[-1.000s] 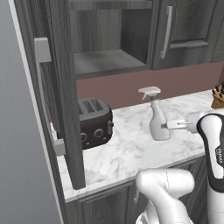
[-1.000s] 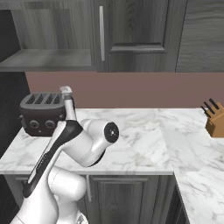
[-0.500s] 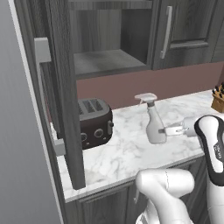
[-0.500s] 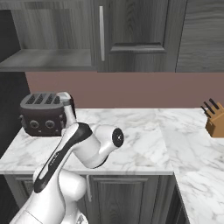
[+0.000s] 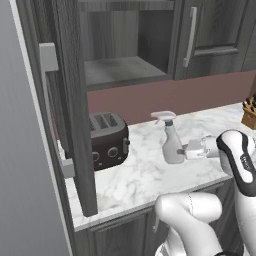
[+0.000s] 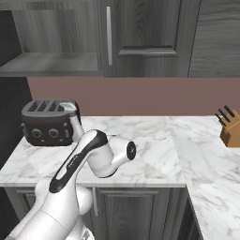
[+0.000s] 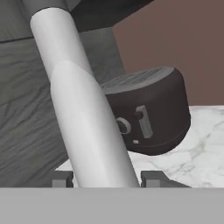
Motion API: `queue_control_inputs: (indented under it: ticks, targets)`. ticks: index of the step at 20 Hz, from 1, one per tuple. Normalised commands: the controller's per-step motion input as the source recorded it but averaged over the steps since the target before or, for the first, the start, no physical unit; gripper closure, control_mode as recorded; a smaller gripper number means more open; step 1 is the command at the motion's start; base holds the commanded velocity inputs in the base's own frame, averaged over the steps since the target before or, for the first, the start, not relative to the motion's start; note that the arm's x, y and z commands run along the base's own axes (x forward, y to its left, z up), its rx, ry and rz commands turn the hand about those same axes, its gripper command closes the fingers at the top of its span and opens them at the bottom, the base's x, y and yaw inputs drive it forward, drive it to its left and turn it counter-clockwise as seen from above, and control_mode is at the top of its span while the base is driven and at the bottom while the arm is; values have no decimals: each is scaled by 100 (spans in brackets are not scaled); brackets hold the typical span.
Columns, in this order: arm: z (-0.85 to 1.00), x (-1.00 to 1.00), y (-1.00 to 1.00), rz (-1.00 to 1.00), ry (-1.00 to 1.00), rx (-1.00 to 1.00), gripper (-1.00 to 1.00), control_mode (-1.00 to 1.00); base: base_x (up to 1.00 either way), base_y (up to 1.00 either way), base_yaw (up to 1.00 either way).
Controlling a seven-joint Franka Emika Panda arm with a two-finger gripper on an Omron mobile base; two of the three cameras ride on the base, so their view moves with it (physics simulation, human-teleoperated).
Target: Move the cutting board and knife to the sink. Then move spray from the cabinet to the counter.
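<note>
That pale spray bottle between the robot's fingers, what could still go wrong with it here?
1. The slim grey-white spray bottle is held tilted over the white marble counter with the fingers on either side of its base; it is tall and narrow, so setting it down crookedly might tip it.
2. The dark toaster sits close beside it, so a sideways swing could knock the two together.
3. The open dark grey cabinet door hangs nearby and might catch the arm.

Slim pale grey-white spray bottle held tilted over the L-shaped white marble worktop, right of the dark rounded toaster, between the two-finger gripper's tips, below the open dark grey wood-grain wall cabinet's shelf, tan wooden knife block far right on the worktop.
</note>
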Motion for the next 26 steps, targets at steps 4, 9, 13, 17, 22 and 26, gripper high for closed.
queue_control_inputs:
  ticks: [4, 9, 13, 17, 22, 26]
  targets:
    - [-18, 39, 0, 6, -11, 0, 100, -100, 0, 0, 0]
    - [-8, 31, -1, 7, -3, 0, 100, -100, 0, 0, 0]
    - [-2, 25, 0, 7, 0, 3, 100, -100, 0, 0, 0]
    - [0, 13, -13, 4, 0, 10, 100, -100, 0, 0, 0]
    - [-5, 4, -13, 3, -4, 10, 100, -100, 0, 0, 0]
    - [-3, 0, 0, 0, -2, 2, 100, -100, 0, 0, 0]
